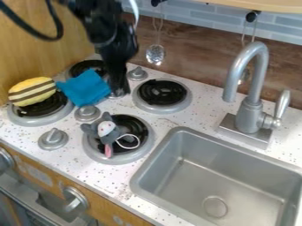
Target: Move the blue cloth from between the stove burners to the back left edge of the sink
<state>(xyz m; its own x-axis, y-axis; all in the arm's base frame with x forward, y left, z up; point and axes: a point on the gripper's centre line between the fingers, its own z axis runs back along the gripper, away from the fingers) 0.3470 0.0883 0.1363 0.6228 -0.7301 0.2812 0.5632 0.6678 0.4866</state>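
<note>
The black gripper (119,88) hangs down over the back left part of the stove, between the burners, low over the white speckled counter. Just left of it lies a crumpled blue cloth (84,89), its right edge close beside the gripper; I cannot tell whether they touch. A yellow plush with brown and white stripes (32,92) rests on the far left burner (44,115). Nearer the front, a grey plush mouse (107,130) with a pink and white face lies on the front burner (140,151).
Another burner (162,95) is right of the gripper. Grey knobs (87,113) stand between the burners. At the right are a metal sink (194,176) and a tall faucet (252,101). Metal utensils (156,54) hang along the back wall, and a wooden wall (41,39) stands at the left.
</note>
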